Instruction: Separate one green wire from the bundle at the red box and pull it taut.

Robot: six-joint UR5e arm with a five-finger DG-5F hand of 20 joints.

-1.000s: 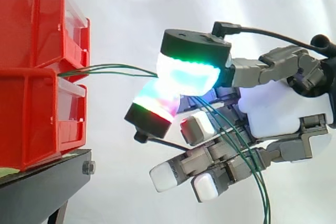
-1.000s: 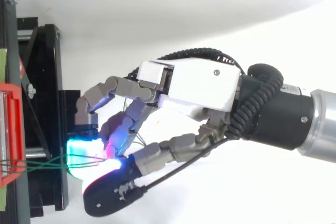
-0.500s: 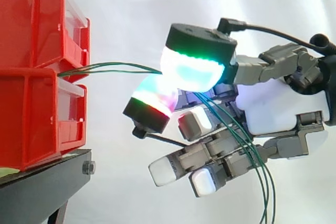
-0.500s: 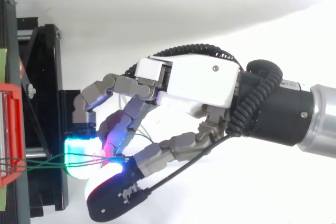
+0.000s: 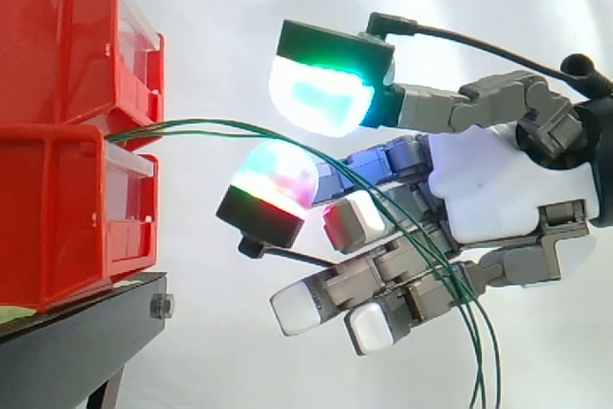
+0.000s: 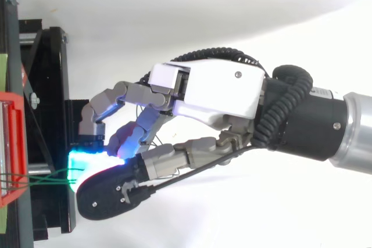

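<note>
I'm looking at the side view: the hand (image 5: 508,189) sits to the right of the bins (image 5: 57,45), its two glowing pads (image 5: 321,93) standing apart, one above the other with clear space between. Nothing is clamped. The wires (image 5: 220,124) leave the seam between the upper and lower bin at their right edge and run almost level to the right as a close bundle. They arc through the gap between the pads, slant down across the lower fingers, then drop nearly straight off the bottom edge, bowed rather than straight. The bins rest on the stand (image 5: 77,342). From the top view, the wires (image 6: 35,178) run left to right from the bins towards the hand (image 6: 215,94).
</note>
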